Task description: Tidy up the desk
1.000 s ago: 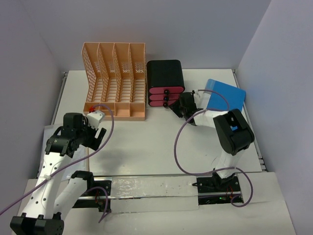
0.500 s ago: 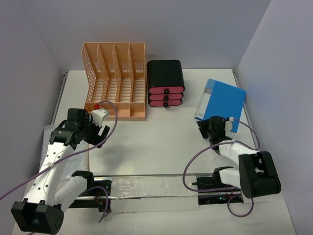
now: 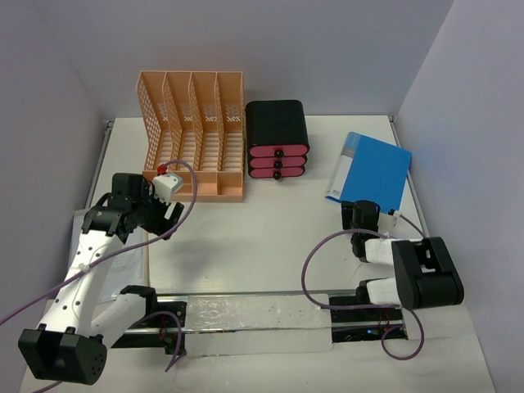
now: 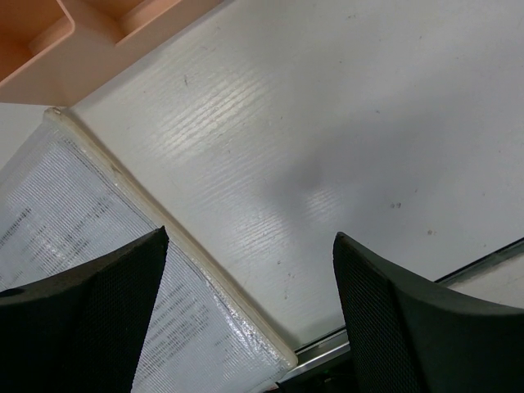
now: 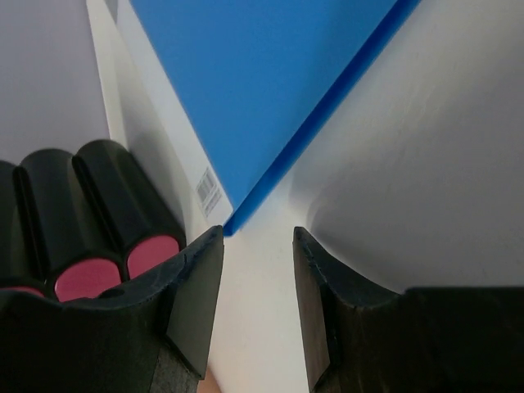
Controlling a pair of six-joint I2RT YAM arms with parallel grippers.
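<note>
The desk [image 3: 246,237] is a large white tabletop. A blue folder [image 3: 372,168] lies flat at its far right. My right gripper [image 3: 359,208] sits low just in front of the folder's near left corner. In the right wrist view the right gripper [image 5: 256,232] is open with only bare desk between the fingers, and the blue folder [image 5: 270,82] has its corner just beyond the left fingertip. My left gripper [image 3: 160,214] hovers at the left, open wide. In the left wrist view the left gripper [image 4: 250,237] is above the edge of a clear document sleeve [image 4: 74,246].
A peach lattice file rack [image 3: 192,135] stands at the back left, with a black box with pink drawers [image 3: 277,135] to its right. The clear document sleeve [image 3: 123,262] lies along the desk's left near edge. Metal rails run along the desk's sides and front.
The right arm has pulled back from beside the black box and folded low near the front, its gripper now at the folder's near corner. The left gripper shifted slightly towards the rack.
</note>
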